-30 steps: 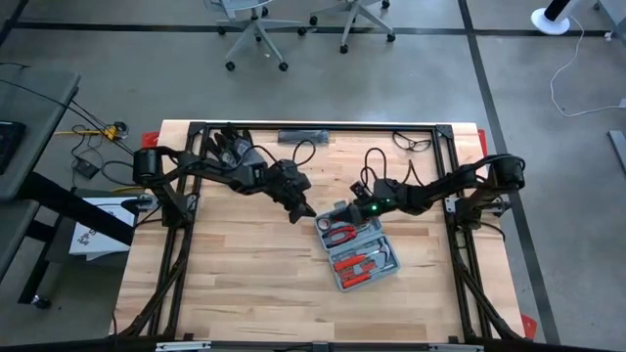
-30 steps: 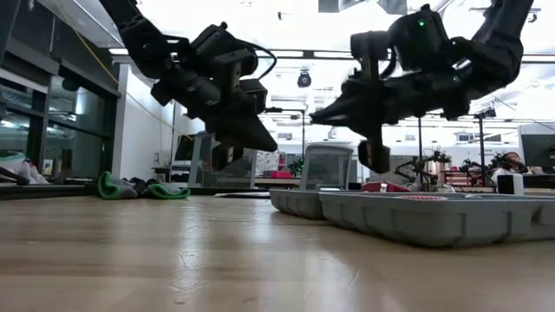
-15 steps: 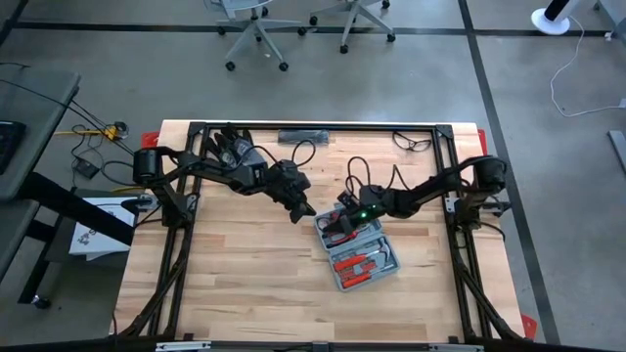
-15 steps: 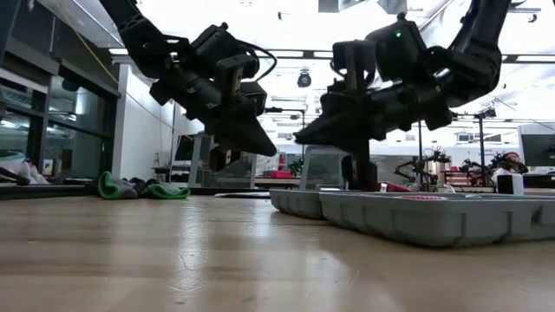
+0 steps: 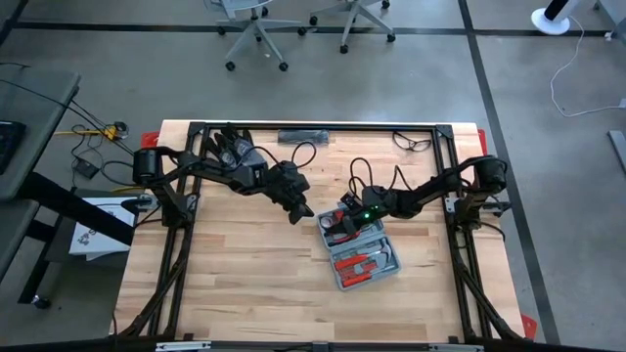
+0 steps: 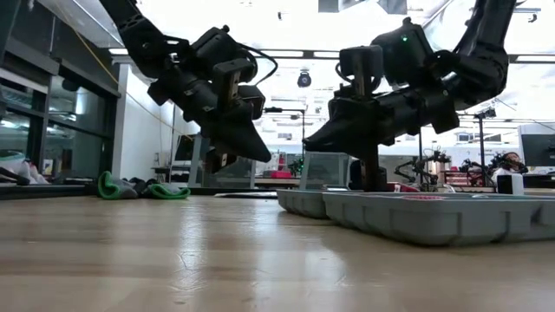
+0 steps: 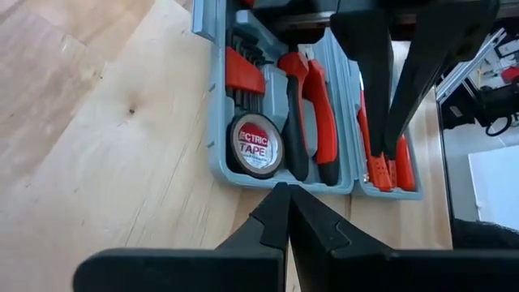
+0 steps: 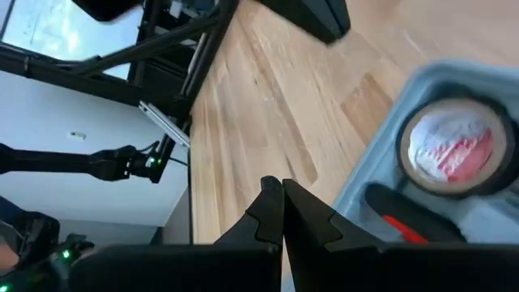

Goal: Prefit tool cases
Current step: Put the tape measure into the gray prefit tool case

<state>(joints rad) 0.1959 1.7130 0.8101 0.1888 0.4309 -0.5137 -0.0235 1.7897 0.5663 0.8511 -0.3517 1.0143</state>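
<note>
- Blue-grey tool case (image 5: 358, 248) lies open on the worktop (image 5: 235, 284), right of middle, long side slanting.
- Right end effector (image 5: 335, 221), pinched shut and empty, hangs over its far-left corner.
- Left end effector (image 5: 299, 212), shut and empty, waits just left.

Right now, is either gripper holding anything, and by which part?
Nothing is held. The left gripper and right gripper are both shut and empty, only the right one above the open tool case.
</note>
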